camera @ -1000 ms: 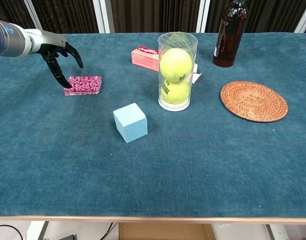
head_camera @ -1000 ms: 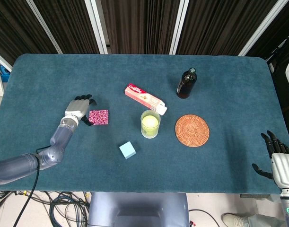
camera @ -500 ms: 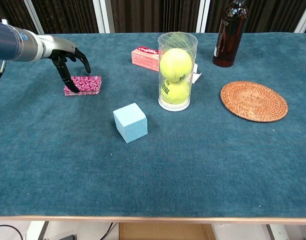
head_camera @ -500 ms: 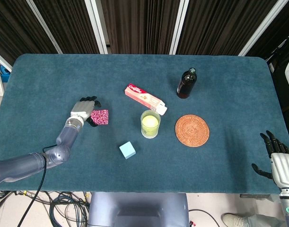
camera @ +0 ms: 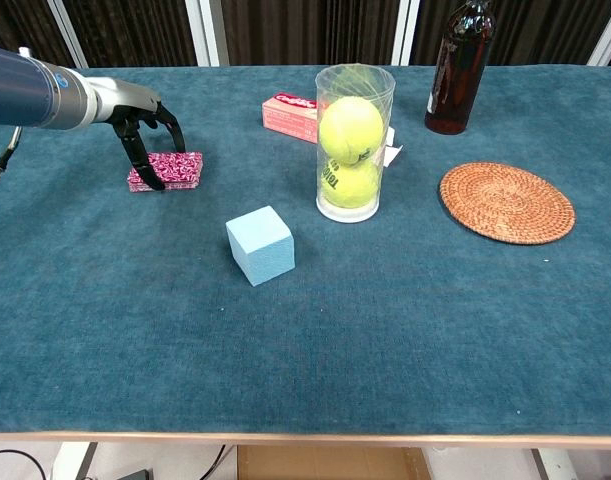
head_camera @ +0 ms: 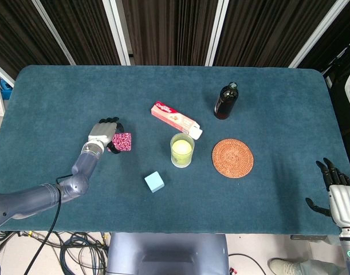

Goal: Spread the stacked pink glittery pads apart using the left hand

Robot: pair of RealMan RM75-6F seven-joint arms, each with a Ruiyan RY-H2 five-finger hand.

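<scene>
The stacked pink glittery pads (head_camera: 123, 141) (camera: 177, 170) lie on the blue table at the left. My left hand (head_camera: 105, 132) (camera: 141, 119) hangs over their left part, fingers spread and pointing down. Its dark fingertips (camera: 155, 181) reach the pads' near left edge, with the stack between the fingers; whether it grips them I cannot tell. The pads still sit one on top of the other. My right hand (head_camera: 337, 192) is held above the table's near right corner, fingers apart and holding nothing; only the head view shows it.
A light blue cube (camera: 259, 244) sits right of and nearer than the pads. A clear cup with tennis balls (camera: 354, 140), a pink box (camera: 291, 114), a dark bottle (camera: 461, 62) and a woven coaster (camera: 506, 202) stand further right.
My left hand has moved right, from beside the pads' left edge to over the stack, and its fingers have come down around it. The right hand has not moved.
</scene>
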